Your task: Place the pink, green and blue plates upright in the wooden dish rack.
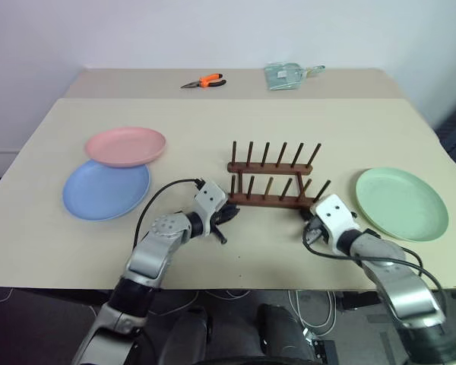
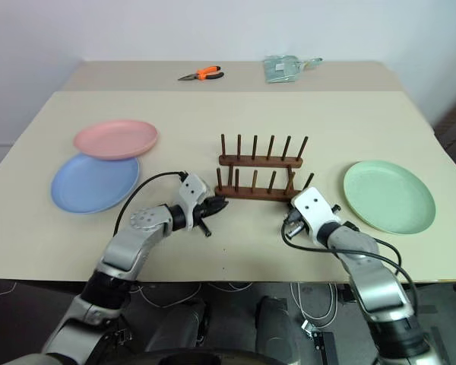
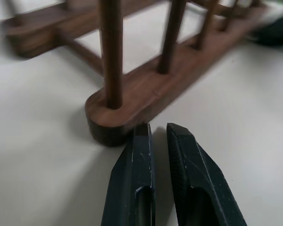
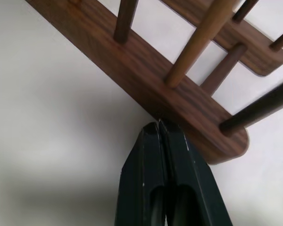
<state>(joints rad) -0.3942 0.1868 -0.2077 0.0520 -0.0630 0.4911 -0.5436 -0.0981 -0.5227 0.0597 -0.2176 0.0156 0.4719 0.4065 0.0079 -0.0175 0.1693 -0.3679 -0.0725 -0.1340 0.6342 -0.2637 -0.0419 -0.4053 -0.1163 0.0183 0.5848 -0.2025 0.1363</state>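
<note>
Three plates lying flat on the worktop [image 1: 410, 129], none yet in the wooden dish rack [image 1: 270, 186]: pink plate [image 1: 126, 145] overlapping the rim of the blue plate [image 1: 106, 189] off to the left, green plate [image 1: 401, 202] alone to the right, rack empty in the middle. Left gripper [image 3: 158, 136] nosed up to the rack's near-left rail end, jaws nearly closed with a thin slit between them, grasping nothing. Right gripper [image 4: 159, 128] pressed against the near rail toward its right end, jaws clenched tight, also empty. Judged as a rack-squaring step ahead of any loading, both grippers bracketing the near rail. Next call: back away from the rack, open wide, and go for a plate, likely the green one for the right arm. Needs a pinch under a shallow rim lying flush on the worktop, then a tilt to upright between pegs.
</note>
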